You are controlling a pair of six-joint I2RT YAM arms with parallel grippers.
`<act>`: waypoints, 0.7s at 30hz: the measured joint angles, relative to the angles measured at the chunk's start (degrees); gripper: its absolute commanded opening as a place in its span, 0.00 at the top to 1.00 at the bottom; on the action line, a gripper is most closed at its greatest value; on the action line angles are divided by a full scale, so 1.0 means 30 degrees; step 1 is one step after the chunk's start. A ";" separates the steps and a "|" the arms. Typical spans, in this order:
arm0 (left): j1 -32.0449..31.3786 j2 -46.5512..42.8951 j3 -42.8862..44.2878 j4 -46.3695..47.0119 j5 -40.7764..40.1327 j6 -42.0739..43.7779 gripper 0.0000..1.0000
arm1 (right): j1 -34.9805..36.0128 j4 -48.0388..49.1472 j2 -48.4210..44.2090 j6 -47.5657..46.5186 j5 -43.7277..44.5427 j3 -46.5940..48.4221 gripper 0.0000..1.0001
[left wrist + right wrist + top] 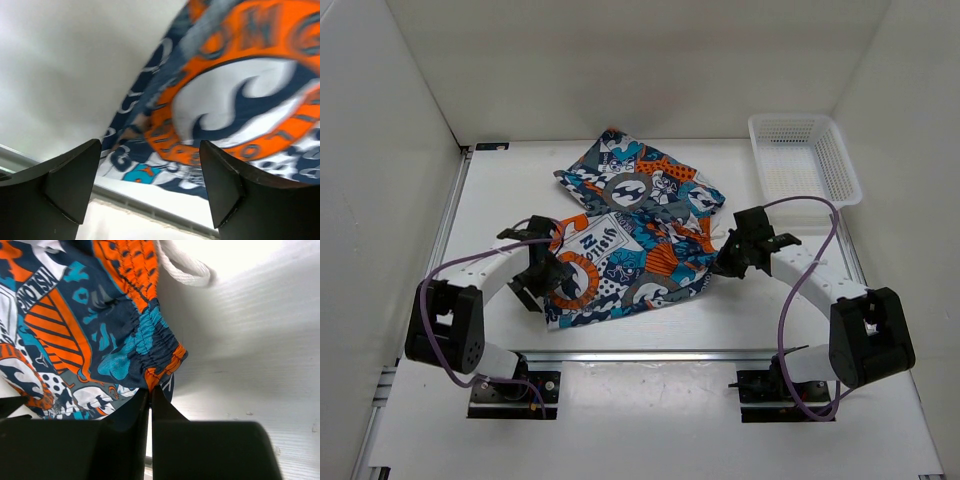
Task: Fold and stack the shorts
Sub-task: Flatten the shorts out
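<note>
I am pressing my right gripper (150,396) together on the gathered elastic edge of the shorts (620,262), pinching that navy, teal and orange corner between the fingertips. A white drawstring (182,267) is lying on the table (500,200) just beyond the grip. I am holding my left gripper (150,150) spread wide with nothing between the fingers, hovering just over the opposite side of the same shorts, above a large orange ring with a white and navy swirl inside it.

The shorts are lying rumpled in the middle of the table, between my 2 arms. A rear piece (640,180) of the same print is lying flatter behind them, touching them; I cannot tell whether it is a folded pair or part of the same garment. The white mesh basket (805,160) is sitting at the far right corner, well apart. By my judgement the folding is only beginning: no neat fold is showing on the front pair and no stack is forming.

Graffiti lettering is running across the print. In the top view a white panel is showing a large "N"; the rest is too small or blurred to read.
</note>
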 measured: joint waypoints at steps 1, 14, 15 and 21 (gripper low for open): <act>-0.0022 -0.0036 -0.0350 0.0000 0.0095 -0.0007 0.14 | 0.0000 -0.0029 0.0000 0.0000 0.0007 -0.0109 1.00; -0.0787 -0.0146 -0.1377 0.0772 0.0823 -0.0182 0.74 | 0.0000 -0.0109 0.0007 0.0007 0.0007 -0.0408 1.00; -0.0838 -0.0138 -0.1392 0.0809 0.0889 -0.0160 0.81 | 0.0000 -0.0109 0.0015 0.0007 0.0000 -0.0415 1.00; -0.0903 -0.0219 -0.1399 0.0984 0.1005 -0.0131 0.80 | 0.0000 -0.0095 0.0007 0.0007 0.0007 -0.0510 1.00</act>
